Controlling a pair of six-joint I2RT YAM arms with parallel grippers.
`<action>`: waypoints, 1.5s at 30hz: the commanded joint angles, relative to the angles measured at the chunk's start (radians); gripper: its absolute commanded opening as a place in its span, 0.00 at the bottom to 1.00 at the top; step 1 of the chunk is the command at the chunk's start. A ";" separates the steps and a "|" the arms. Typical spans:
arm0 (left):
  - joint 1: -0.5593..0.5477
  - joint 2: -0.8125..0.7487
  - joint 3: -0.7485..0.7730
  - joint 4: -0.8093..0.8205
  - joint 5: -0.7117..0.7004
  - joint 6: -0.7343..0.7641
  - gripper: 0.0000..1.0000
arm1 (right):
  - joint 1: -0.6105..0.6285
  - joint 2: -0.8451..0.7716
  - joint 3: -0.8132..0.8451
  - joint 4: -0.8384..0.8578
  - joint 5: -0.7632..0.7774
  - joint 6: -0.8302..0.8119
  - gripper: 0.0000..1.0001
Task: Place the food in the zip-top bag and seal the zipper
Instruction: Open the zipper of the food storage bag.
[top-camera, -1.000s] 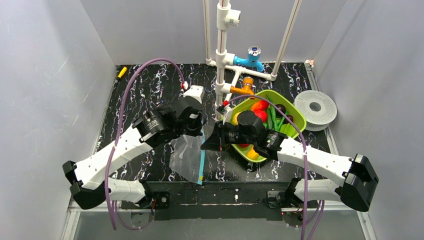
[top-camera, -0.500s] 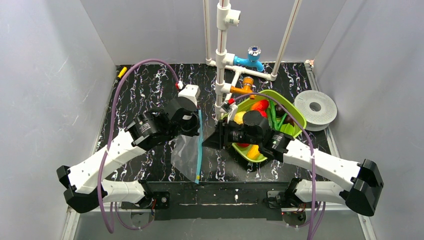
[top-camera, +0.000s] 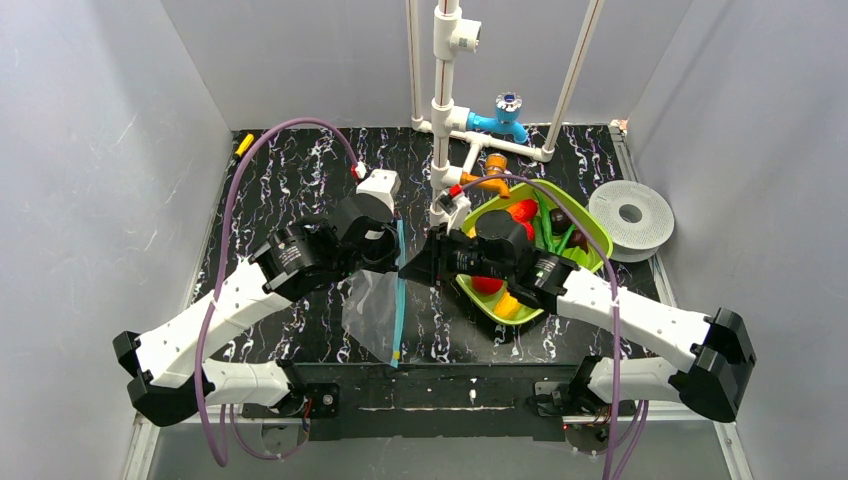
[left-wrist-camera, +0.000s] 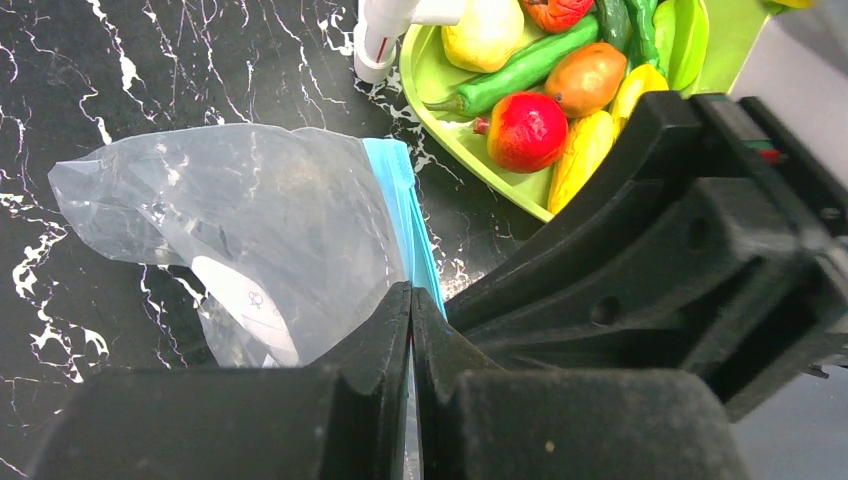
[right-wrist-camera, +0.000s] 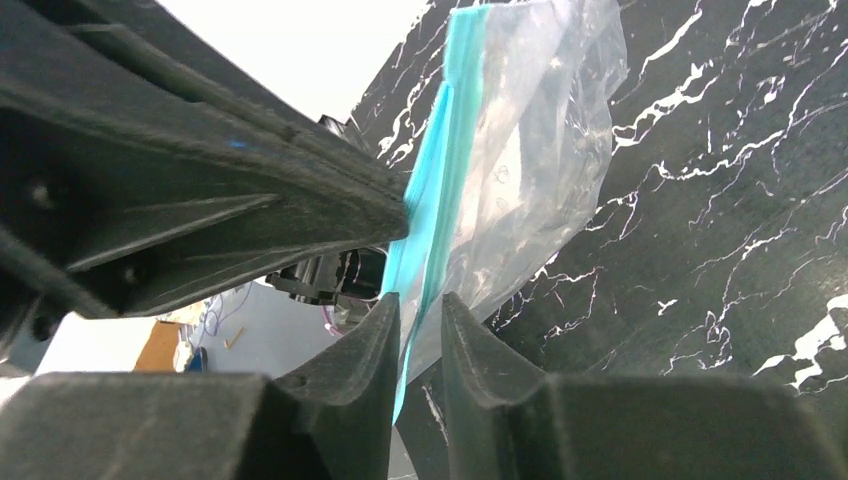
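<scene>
At the far left corner of the black marbled worktop (top-camera: 300, 170) we see a small yellow piece (top-camera: 243, 143), well apart from everything else. Moving right, the left arm (top-camera: 250, 290) reaches in toward the middle. The left jaws are pressed together on the upper edge of the bag (top-camera: 368, 305), right at the blue zipper strip (top-camera: 400, 290). The wrist view shows the plastic pinched between them.

The clear bag spreads out to the left of its strip, crinkled, with a white label (left-wrist-camera: 245, 300) showing through the film. The strip runs from the far side toward the near edge of the worktop.

Just to the right, the right jaws come at the same strip from the other side. They stand a little apart, with the strip and some film passing through the gap, and we see no squeeze on it.

Behind them rises a white pipe frame (top-camera: 441, 120) with a blue valve (top-camera: 508, 108). Right of the jaws sits the green tray (left-wrist-camera: 432, 85) holding the food (left-wrist-camera: 528, 130) — red, yellow, green and brownish pieces packed close together.

Further right lies a white disc (top-camera: 650, 225), near the tray. The right arm (top-camera: 620, 315) stretches across the tray's near side.
</scene>
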 joint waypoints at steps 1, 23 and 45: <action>0.003 -0.034 -0.003 -0.017 -0.003 0.003 0.00 | 0.002 0.036 0.034 0.024 -0.012 0.012 0.24; -0.008 -0.079 -0.100 -0.107 0.099 -0.010 0.59 | 0.004 0.129 0.165 -0.103 0.100 0.229 0.01; -0.056 -0.001 -0.011 -0.219 -0.089 -0.008 0.64 | 0.095 0.113 0.255 -0.307 0.414 0.265 0.01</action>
